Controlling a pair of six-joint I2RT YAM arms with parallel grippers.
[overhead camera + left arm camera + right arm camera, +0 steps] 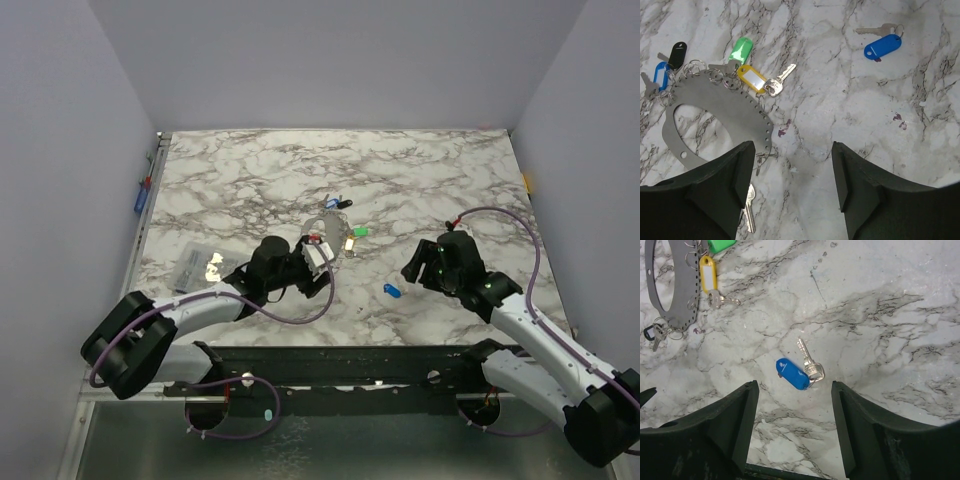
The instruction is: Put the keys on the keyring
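- Two sets of jaws are here, and both are spread wide with nothing in them.
- A key with a blue tag (792, 374) lies loose on the marble worktop (890, 315), just ahead of the gap in the right jaws.
- The grey keyring (747, 117) lies flat ahead of the left jaws, nearest their left finger.
- A yellow tag (752, 79), a green tag (741, 50) and a black tag (677, 52) sit at its far edge.
- A key with a black tag lies by that finger.

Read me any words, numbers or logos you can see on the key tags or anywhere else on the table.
None can be read.
Yellow tag: white label insert looks blank.
Blue tag: small pale mark at one end, too small to read.
Keyring: only punched holes, no marking.
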